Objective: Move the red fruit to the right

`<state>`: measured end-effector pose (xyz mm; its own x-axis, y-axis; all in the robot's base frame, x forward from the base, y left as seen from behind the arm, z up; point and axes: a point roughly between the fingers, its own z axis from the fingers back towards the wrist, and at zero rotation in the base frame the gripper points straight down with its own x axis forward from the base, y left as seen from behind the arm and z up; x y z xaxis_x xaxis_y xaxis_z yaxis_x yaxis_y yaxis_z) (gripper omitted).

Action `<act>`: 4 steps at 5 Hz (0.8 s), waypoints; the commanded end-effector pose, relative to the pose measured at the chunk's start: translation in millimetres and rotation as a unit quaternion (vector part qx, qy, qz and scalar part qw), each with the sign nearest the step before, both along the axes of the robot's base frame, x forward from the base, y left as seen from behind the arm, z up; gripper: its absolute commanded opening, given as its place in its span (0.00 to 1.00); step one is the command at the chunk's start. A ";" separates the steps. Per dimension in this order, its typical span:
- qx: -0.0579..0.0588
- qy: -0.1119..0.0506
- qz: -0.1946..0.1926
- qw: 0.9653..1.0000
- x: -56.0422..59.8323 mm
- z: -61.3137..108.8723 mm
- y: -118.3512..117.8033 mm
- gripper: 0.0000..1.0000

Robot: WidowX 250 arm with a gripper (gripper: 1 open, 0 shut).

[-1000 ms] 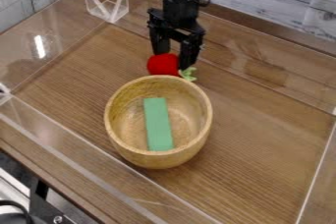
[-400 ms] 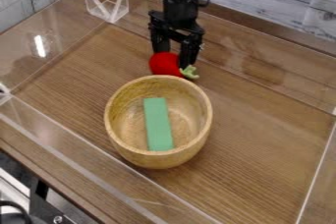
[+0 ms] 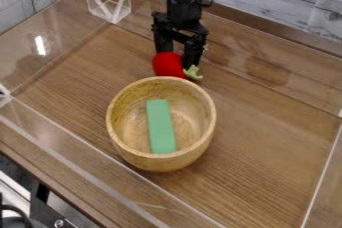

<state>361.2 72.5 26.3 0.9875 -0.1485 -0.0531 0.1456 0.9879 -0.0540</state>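
The red fruit (image 3: pixel 167 66) is a small round bright-red toy with a green leafy bit at its right, resting on the wooden table just behind the wooden bowl. My black gripper (image 3: pixel 178 51) points straight down right over it. Its jaws are open and straddle the top of the fruit, one finger on each side. I cannot tell whether the fingers touch the fruit.
A wooden bowl (image 3: pixel 128 139) in front of the fruit holds a flat green block (image 3: pixel 160 125). Clear plastic walls (image 3: pixel 80 187) ring the table. A clear folded stand (image 3: pixel 107 4) sits at the back left. Bare wood lies to the right of the fruit.
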 end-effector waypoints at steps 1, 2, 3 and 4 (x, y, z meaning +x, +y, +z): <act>0.005 -0.016 0.007 1.000 5.5 10.1 14.7 1.00; 0.005 -0.011 0.008 1.000 6.2 8.4 16.3 1.00; 0.007 -0.012 0.009 1.000 6.2 9.1 15.8 0.00; 0.022 -0.038 0.021 0.999 5.4 36.6 10.7 0.00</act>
<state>360.4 80.2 36.1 0.9922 -0.1114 -0.0552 0.1100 0.9935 -0.0280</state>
